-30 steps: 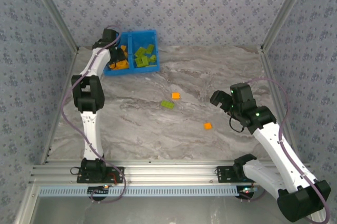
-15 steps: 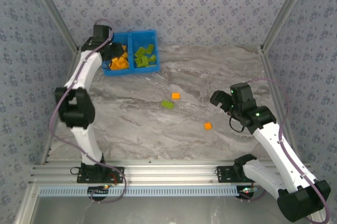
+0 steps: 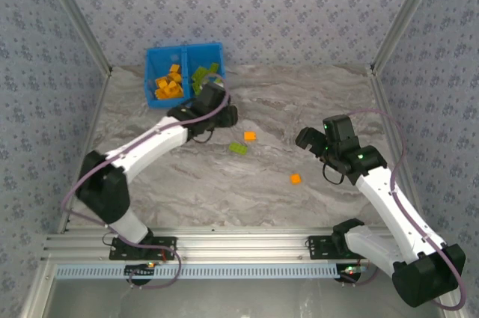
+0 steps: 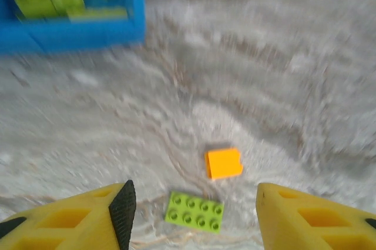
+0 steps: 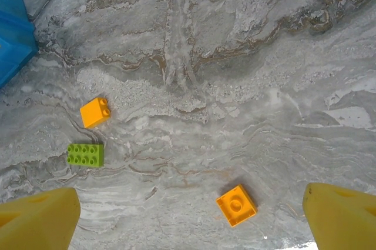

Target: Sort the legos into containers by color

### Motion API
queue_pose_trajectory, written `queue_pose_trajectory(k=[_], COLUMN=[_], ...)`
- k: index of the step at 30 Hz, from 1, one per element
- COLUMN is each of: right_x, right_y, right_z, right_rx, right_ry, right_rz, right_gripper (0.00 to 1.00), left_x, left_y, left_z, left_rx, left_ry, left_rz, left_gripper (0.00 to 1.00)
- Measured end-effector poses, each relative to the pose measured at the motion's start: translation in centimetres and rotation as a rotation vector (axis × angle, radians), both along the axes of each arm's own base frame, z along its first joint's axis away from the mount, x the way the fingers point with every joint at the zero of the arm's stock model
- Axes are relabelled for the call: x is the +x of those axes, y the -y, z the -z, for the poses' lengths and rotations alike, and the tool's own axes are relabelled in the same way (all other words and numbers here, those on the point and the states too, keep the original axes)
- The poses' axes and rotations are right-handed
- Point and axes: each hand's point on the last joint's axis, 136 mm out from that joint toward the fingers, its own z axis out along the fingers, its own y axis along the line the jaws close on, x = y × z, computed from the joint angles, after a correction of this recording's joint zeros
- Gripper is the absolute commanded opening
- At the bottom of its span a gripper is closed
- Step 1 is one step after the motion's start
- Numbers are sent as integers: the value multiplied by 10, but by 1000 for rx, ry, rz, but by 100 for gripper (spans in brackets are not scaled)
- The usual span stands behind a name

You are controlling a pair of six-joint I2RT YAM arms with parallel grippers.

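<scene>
Having swung from the blue bin [image 3: 185, 49], the left pincer [image 4: 192, 200], half open and empty, moves toward the loose bricks [image 4: 194, 211], one of them likely the next pick; the right pincer [image 5: 192, 215] gapes empty.

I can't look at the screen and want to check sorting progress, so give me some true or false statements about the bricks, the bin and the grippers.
1. Three loose bricks lie on the table outside the blue bin. True.
2. Two of them are green. False: one green brick, two orange bricks.
3. In the bin, the orange pile is left of the middle wall, the green pile right. True.
4. The right gripper holds an orange brick. False: open and empty.
5. The left gripper is open. True.
</scene>
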Motion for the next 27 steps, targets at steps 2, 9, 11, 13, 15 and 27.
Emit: queue_pose_trajectory(k=[2, 9, 11, 13, 15, 27], right_x=[0, -4, -5, -6, -7, -9], right_y=[0, 2, 2, 4, 5, 9], right_z=[-1, -10, -12, -12, -12, -7], right_rx=[1, 15, 16, 16, 15, 10], right_ry=[3, 36, 40, 43, 44, 33], right_rz=[0, 3, 5, 9, 12, 25], right_gripper=[100, 100, 100, 100, 100, 100], left_x=[-4, 1, 9, 15, 20, 15], left_y=[15, 46, 56, 64, 71, 83], left_z=[32, 102, 108, 111, 114, 146], left_rx=[30, 78, 74, 69, 75, 164], left_ry=[-59, -189, -190, -192, -194, -232], left_rz=[6, 1, 1, 2, 8, 47], left_gripper=[58, 66, 71, 76, 77, 52])
